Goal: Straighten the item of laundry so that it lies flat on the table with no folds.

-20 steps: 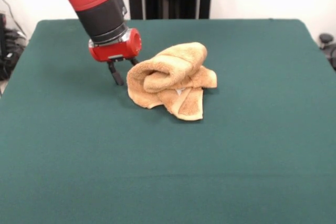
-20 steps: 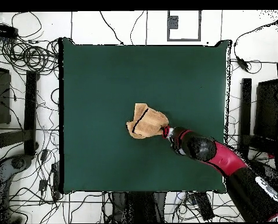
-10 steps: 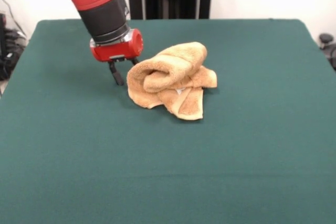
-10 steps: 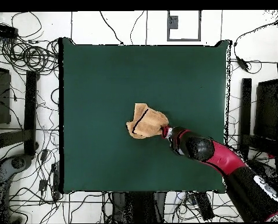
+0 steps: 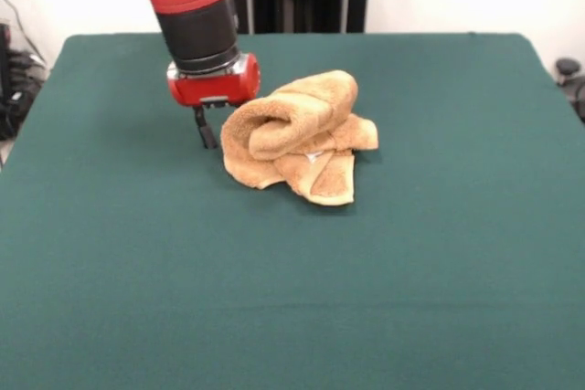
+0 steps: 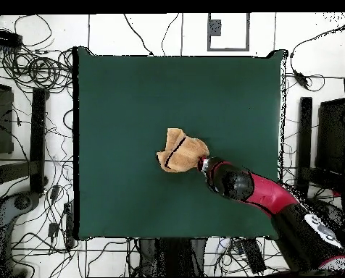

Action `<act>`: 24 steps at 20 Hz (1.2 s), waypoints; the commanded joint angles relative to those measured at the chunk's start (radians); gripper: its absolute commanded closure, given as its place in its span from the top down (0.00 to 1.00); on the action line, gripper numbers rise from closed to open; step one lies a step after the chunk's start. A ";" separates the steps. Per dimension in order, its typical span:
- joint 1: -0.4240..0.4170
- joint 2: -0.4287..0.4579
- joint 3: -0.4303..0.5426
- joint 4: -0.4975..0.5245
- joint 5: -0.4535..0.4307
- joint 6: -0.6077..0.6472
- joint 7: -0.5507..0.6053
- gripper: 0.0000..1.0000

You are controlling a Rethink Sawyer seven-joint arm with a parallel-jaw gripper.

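The item of laundry (image 5: pixel 294 131) is a golden-tan towel, bunched into a thick roll with folded layers and a hemmed corner hanging toward the front. It lies near the middle of the dark green table (image 5: pixel 420 262). My gripper (image 5: pixel 217 134) stands open at the towel's left end, low over the table. One dark finger (image 5: pixel 207 131) shows beside the roll and the other is hidden behind the cloth. From overhead, the towel (image 6: pixel 179 150) is a crumpled lump with the gripper (image 6: pixel 202 163) at its lower right edge, on the table (image 6: pixel 125 101).
The red and black arm (image 6: pixel 262 195) reaches in across the table's lower right part in the overhead view. Cables and stands (image 6: pixel 30 69) lie on the floor around the table.
The gripper has turned slightly in place, so that one of its fingers is now hidden behind the roll. The towel's shape is nearly the same.
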 commanded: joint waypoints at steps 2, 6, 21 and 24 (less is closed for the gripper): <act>0.265 0.227 -0.036 -0.126 -0.040 -0.313 0.182 1.00; 0.314 0.203 -0.079 -0.224 -0.057 -0.211 0.097 1.00; 0.199 0.239 0.038 -0.154 0.050 -0.292 0.238 1.00; 0.206 0.237 0.039 -0.155 0.068 -0.290 0.247 1.00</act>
